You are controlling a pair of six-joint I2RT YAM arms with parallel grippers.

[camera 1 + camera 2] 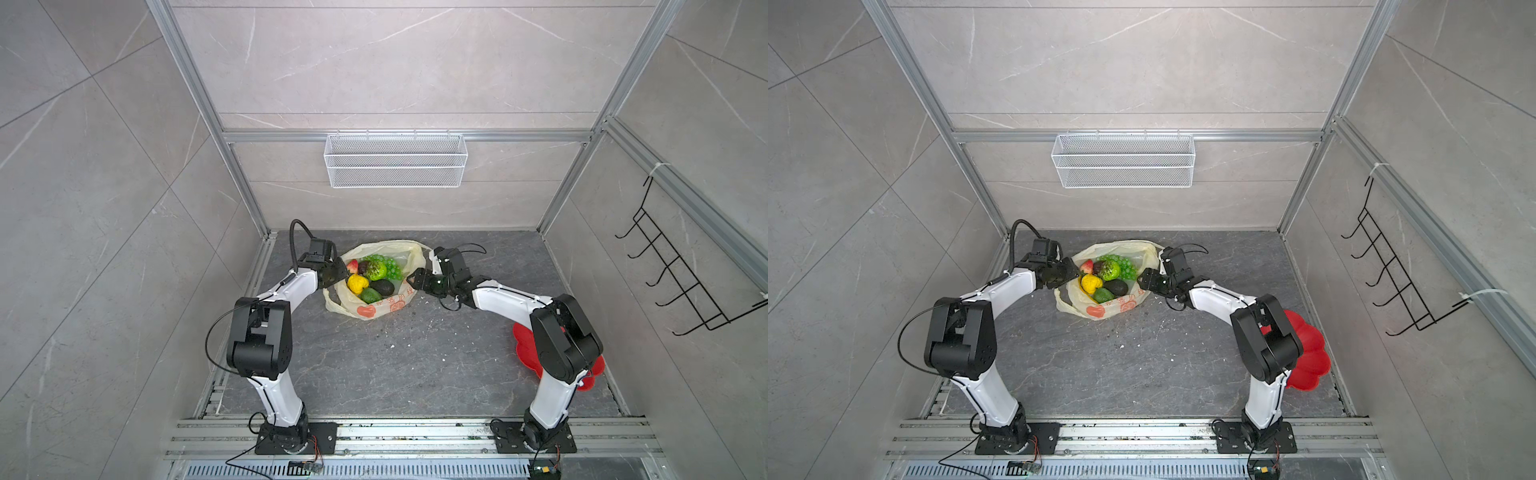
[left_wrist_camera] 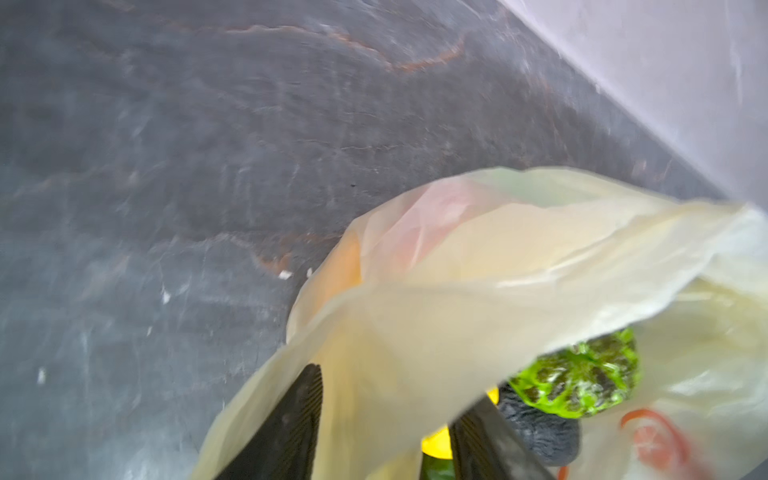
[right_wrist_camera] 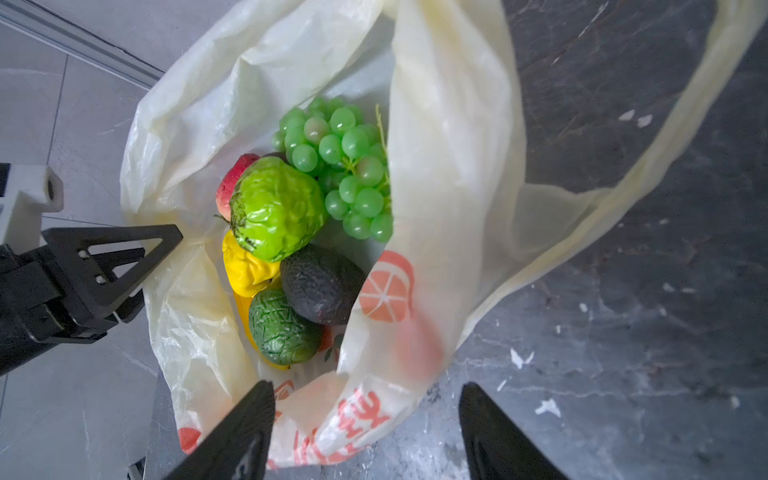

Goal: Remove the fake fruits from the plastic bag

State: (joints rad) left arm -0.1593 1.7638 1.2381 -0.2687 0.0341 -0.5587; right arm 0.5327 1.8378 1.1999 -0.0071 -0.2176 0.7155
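Find the plastic bag [image 1: 374, 309] lying on the dark stone table [image 1: 395, 365], toward the back wall and between the two arms, mouth spread wide and facing up. Note one loop handle [image 3: 642, 162] lying out flat on the table. Note orange-red round prints and lettering on the near wall of the bag.

Record every visible one of the fake fruits [image 1: 1109, 271] as inside the bag:
- green grapes [image 3: 345, 166] at the far side
- bumpy green fruit [image 3: 276, 208] touching the grapes
- red fruit [image 3: 232, 183] half hidden behind the bumpy fruit
- yellow ball [image 3: 245, 266] just beside the bumpy fruit
- dark avocado [image 3: 320, 286] and green avocado [image 3: 282, 328] touching side by side, nearest the printed wall

See a strip of yellow under the two avocados; cannot tell what it belongs to.

Find the left gripper [image 1: 338, 274] at the left rim of the bag. See its fingers [image 2: 291, 415] parted in the left wrist view, a fold of bag film draped over and between them, no pinch visible.

Find the right gripper [image 1: 411, 278] at the right rim. See its fingers [image 3: 237, 432] spread wide in the right wrist view, the printed wall of the bag standing in the gap, unclamped.

Note a red flower-shaped plate [image 1: 1312, 353] on the table at the right, partly behind the right arm, well apart from the bag. Note a white wire basket [image 1: 395, 160] hanging on the back wall and a black hook rack [image 1: 681, 274] on the right wall.
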